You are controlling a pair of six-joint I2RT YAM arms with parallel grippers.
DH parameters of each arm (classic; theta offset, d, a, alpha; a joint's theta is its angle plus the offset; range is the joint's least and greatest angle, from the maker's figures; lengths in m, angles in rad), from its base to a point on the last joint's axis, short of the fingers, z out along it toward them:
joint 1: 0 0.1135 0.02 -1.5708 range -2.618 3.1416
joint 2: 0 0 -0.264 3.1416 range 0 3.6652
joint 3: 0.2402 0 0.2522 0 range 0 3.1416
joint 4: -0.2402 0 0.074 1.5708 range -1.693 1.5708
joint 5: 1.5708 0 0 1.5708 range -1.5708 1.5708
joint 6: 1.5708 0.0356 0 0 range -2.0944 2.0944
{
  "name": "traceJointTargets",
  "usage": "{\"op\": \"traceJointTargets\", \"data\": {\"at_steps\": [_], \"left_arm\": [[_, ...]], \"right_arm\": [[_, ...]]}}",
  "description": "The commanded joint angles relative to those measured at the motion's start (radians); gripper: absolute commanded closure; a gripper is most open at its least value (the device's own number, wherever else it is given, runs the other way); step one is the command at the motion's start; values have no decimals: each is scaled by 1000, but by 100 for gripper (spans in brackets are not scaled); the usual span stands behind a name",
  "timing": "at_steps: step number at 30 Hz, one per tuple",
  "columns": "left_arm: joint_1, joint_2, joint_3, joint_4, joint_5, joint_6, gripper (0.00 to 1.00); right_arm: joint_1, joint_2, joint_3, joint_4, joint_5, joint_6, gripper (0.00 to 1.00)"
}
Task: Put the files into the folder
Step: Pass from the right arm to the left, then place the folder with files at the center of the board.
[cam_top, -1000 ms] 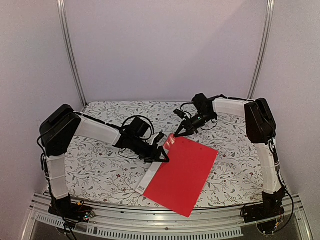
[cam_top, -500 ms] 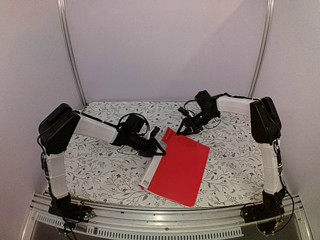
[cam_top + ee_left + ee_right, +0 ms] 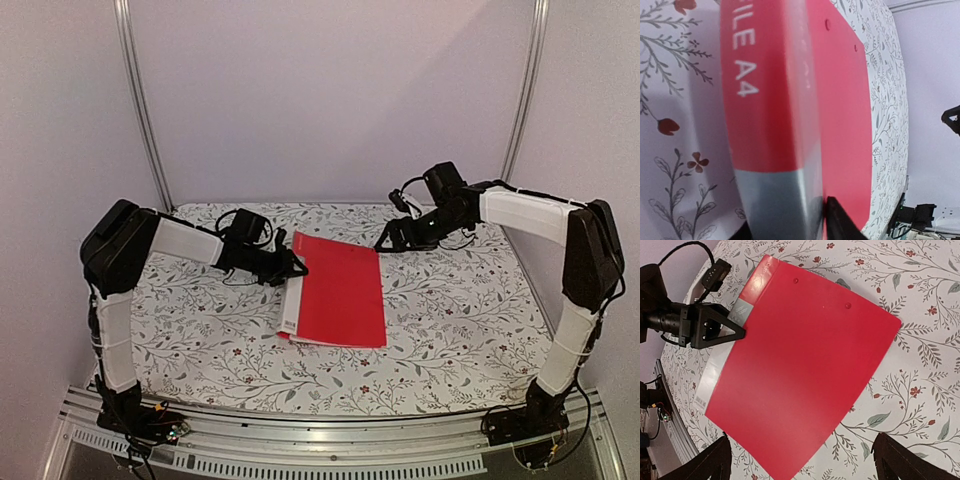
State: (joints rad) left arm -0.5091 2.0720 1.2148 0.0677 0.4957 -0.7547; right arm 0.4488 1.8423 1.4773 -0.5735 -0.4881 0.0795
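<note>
Across the whole view, a flower-printed tabletop (image 3: 450, 320). Tilted on it near the middle, the far end of its spine held up off the table, closed, the folder (image 3: 340, 295) (red, with a pale strip along the spine and "FILE A4" printed there). At the far part of that spine, the left hand (image 3: 300, 268), fingers pinched on the grey stretch of the edge. Near the folder's far right corner, raised clear of it, the right hand (image 3: 385, 243), fingers spread wide, gripping nothing.
</note>
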Motion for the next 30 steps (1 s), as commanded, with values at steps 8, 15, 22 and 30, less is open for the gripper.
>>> {"op": "traceJointTargets", "data": {"at_steps": [8, 15, 22, 30], "left_arm": [[76, -133, 43, -320, -262, 210, 0], [66, -391, -99, -323, -564, 297, 0], [64, -708, -316, -192, -812, 454, 0], [70, -961, -585, 154, -885, 641, 1]], "right_arm": [[1, -293, -300, 142, 119, 30, 1], [1, -448, -437, 216, 254, 30, 1], [-1, -519, -517, 340, 478, 46, 1], [-6, -626, -680, 559, 785, 40, 1]]}}
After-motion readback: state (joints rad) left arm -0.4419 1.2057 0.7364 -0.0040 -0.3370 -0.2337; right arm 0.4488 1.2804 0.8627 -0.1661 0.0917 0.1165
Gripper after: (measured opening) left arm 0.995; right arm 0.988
